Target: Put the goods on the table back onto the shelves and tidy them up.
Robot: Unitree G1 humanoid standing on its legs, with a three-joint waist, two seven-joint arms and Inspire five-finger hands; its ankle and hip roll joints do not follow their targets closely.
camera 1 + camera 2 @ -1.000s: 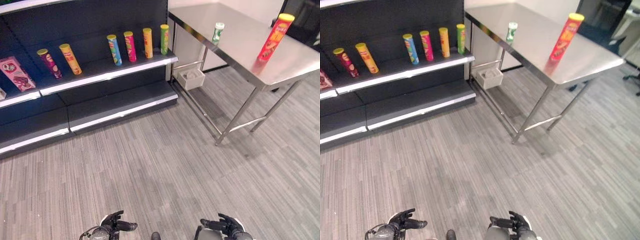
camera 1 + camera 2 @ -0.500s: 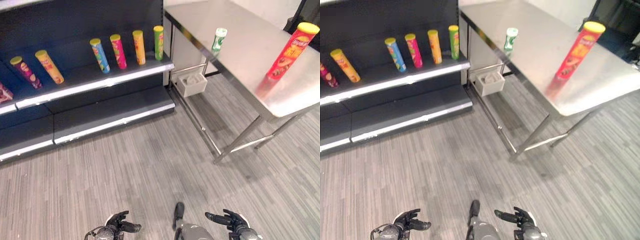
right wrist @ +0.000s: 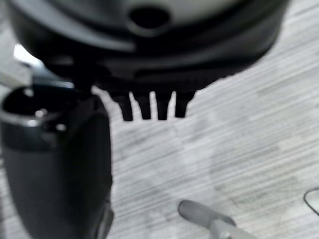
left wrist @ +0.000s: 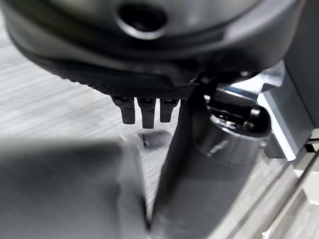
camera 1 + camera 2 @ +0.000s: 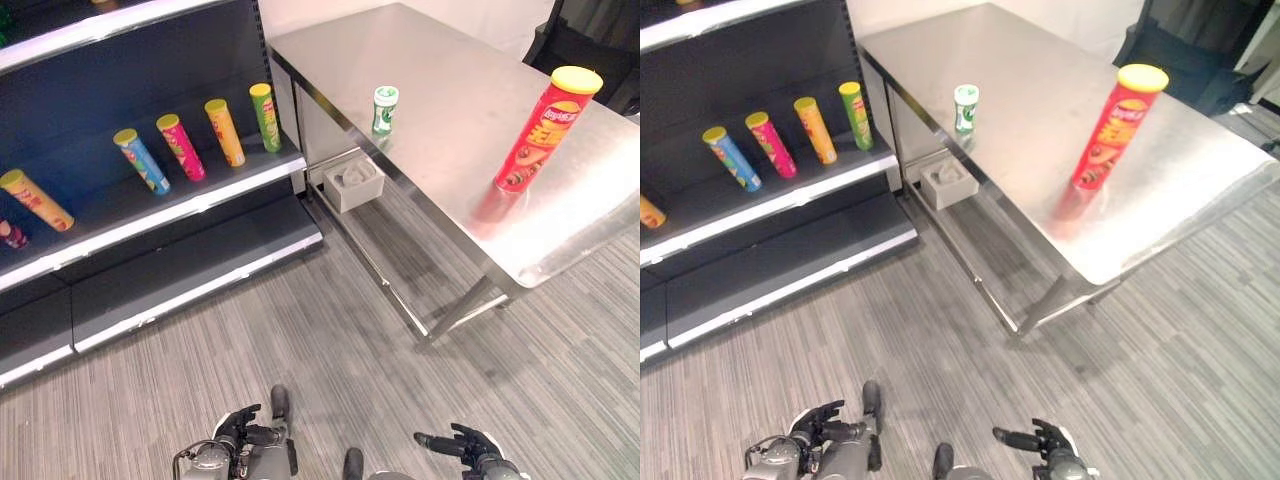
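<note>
Two goods on table: we see a tall red crisp tube (image 5: 545, 128) upright near the steel table (image 5: 450, 150)'s front corner, and a small green-and-white bottle (image 5: 384, 109) upright near its shelf-side edge, well apart from the tube
Shelf: six crisp tubes (image 5: 204, 140) lean in a row on the black shelf (image 5: 180, 205), left of the table
Left hand (image 5: 243, 432): low over the floor, far from the table, fingers loose, empty
Right hand (image 5: 462, 445): same, fingers relaxed, empty
Handling: we judge the tube light, stiff, smooth and easily tipped; wrap it around mid-body
Bottle: likely light and rigid; grasp around its waist
</note>
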